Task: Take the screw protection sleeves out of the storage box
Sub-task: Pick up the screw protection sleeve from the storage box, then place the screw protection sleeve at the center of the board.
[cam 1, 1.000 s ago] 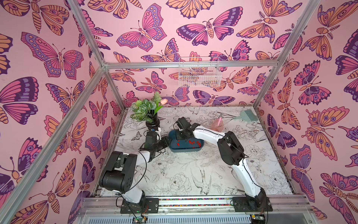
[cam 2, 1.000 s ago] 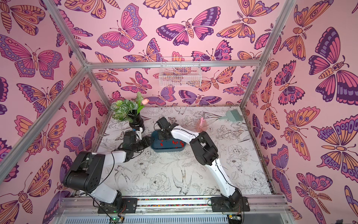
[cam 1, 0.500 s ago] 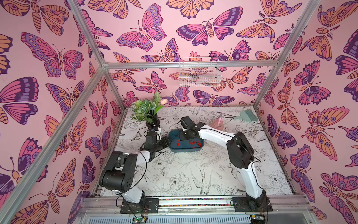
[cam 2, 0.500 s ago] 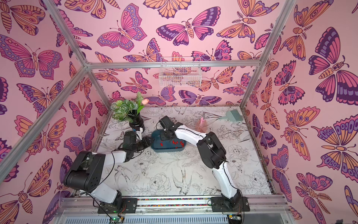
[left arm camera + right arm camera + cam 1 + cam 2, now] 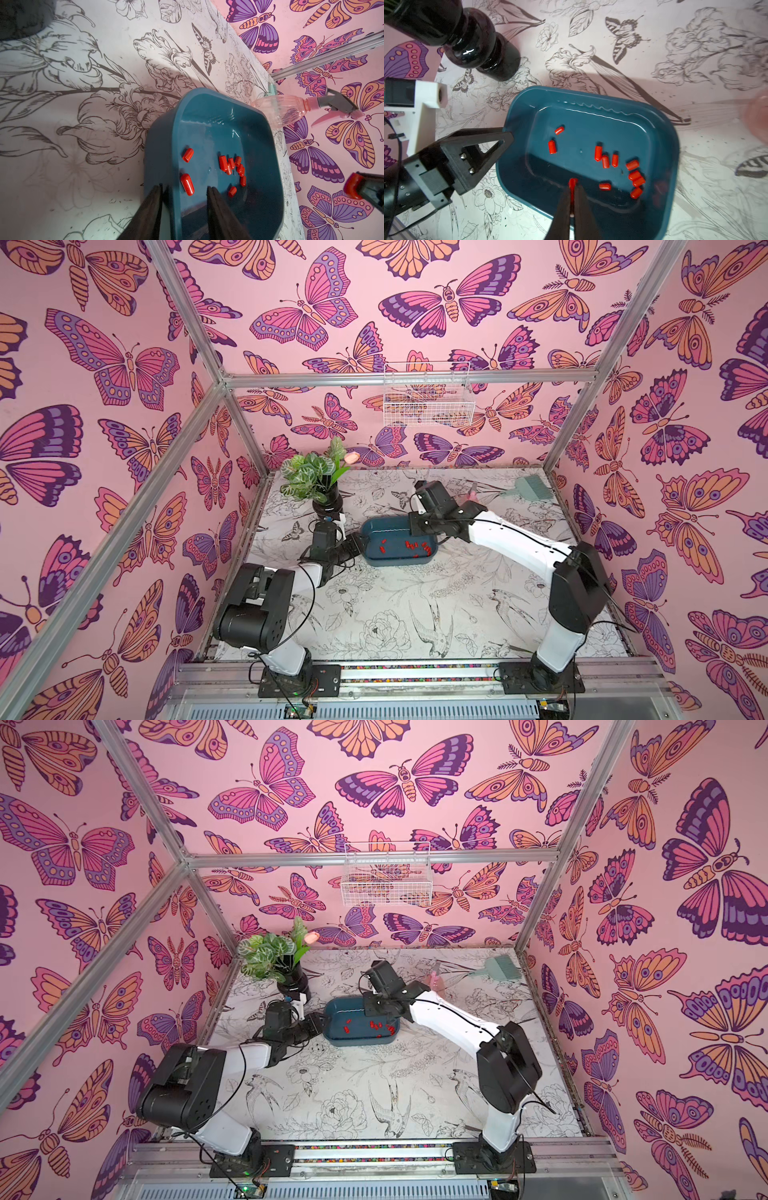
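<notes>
— Right pincer (image 5: 573,188) is clamped on one red sleeve (image 5: 572,181), raised over the box (image 5: 662,133)!
— And the others?
— Loose sleeves (image 5: 605,161) lie on the box floor, most bunched toward one end, two apart.
— Left pincer (image 5: 184,187)?
— Astride the box's end wall, jaws apart; squeezing or not, I can't tell. Box sits on the table (image 5: 415,614), near the black vase (image 5: 483,56).

Left arm (image 5: 291,578) low and folded, forearm reaching toward worktop middle. Left gripper (image 5: 184,187) jaws partly apart, one finger either side of storage box (image 5: 224,128) end wall. Right arm (image 5: 515,541) stretched out from front right, elbow high, wrist pitched down. Right gripper (image 5: 573,187) pinched tight on one screw protection sleeve (image 5: 572,181), above the box floor.
</notes>
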{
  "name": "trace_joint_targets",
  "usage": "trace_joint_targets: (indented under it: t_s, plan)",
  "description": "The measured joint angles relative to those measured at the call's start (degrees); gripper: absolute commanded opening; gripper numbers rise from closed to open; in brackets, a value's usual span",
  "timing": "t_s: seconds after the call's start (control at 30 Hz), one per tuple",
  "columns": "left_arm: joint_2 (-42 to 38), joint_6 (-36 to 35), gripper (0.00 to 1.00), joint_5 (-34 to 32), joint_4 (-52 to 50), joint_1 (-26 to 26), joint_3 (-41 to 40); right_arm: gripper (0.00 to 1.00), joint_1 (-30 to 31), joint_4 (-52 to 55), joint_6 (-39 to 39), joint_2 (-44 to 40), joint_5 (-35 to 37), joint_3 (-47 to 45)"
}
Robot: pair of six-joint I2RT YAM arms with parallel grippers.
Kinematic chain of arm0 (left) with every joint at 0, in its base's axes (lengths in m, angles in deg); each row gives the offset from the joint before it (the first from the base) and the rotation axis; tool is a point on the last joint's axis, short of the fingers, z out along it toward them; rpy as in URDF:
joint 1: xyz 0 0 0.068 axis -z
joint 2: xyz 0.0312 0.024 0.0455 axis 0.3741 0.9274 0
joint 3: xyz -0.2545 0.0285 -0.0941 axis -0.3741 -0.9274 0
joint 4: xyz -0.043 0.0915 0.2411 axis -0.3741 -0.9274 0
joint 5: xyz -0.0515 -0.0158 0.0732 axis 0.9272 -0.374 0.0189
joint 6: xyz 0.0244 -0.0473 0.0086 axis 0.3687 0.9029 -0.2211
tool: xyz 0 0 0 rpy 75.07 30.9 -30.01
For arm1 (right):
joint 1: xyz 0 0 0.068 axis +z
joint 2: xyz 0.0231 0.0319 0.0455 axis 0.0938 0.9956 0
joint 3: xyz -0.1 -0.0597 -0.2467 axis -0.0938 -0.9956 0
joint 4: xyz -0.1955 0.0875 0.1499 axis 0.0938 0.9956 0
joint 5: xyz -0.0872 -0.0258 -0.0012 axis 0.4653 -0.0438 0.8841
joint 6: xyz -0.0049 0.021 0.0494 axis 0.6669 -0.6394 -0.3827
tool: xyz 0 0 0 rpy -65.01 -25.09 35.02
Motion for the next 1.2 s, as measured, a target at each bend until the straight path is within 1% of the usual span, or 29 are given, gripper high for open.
trace_joint_targets:
  t_s: [0.27, 0.47, 0.7, 1.2]
  plan:
    - [0.0, 0.0, 0.4, 0.0, 0.0, 0.0, 0.0, 0.09, -8.1, 0.4, 0.3, -11.4, -0.3, -10.4]
    - [0.1, 0.0, 0.4, 0.0, 0.0, 0.0, 0.0, 0.09, -13.4, 0.4, 1.2, -16.6, -1.5, -17.9]
    - [0.2, 0.0, 0.4, 0.0, 0.0, 0.0, 0.0, 0.09, -17.8, 0.2, 2.5, -16.0, -3.3, -22.3]
    - [0.3, 0.0, 0.4, 0.0, 0.0, 0.0, 0.0, 0.09, -18.2, -0.6, 4.5, -5.3, -5.2, -22.6]
